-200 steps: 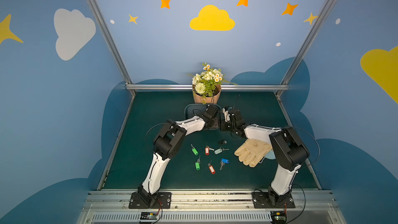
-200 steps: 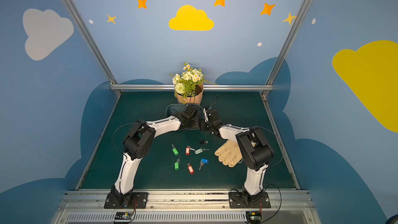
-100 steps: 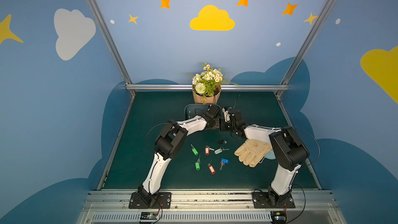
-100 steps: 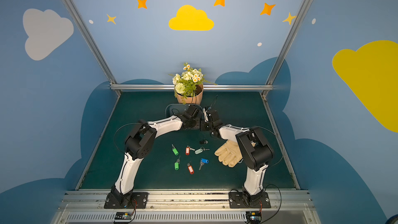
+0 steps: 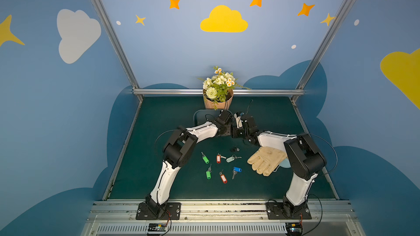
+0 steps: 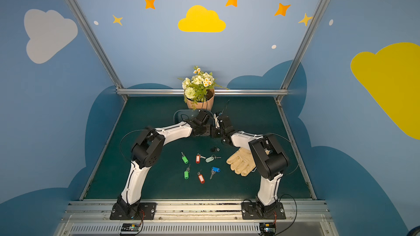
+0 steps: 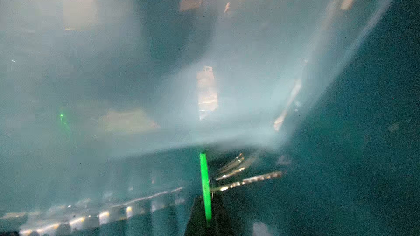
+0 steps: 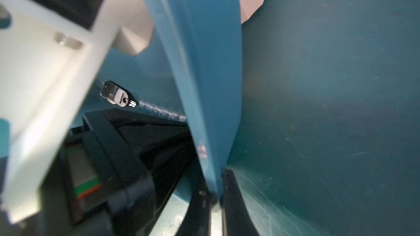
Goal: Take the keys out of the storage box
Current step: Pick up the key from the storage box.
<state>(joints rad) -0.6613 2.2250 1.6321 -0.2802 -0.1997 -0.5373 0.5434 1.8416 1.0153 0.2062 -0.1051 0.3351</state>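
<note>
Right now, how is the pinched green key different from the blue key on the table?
The pinched green key has a green tag; the blue key a blue one. The green key is clamped edge-on in the left gripper; the blue key lies flat, untouched, on the table. Both are silver keys with plastic tags.

The box (image 5: 200, 115) is found just before the pot (image 5: 218, 104), at the back; a key (image 8: 118, 96) is seen inside it. Before the box, keys (image 5: 218, 158) are spread over the table (image 5: 163, 121), with the glove (image 5: 266, 161) laid to their right.
</note>
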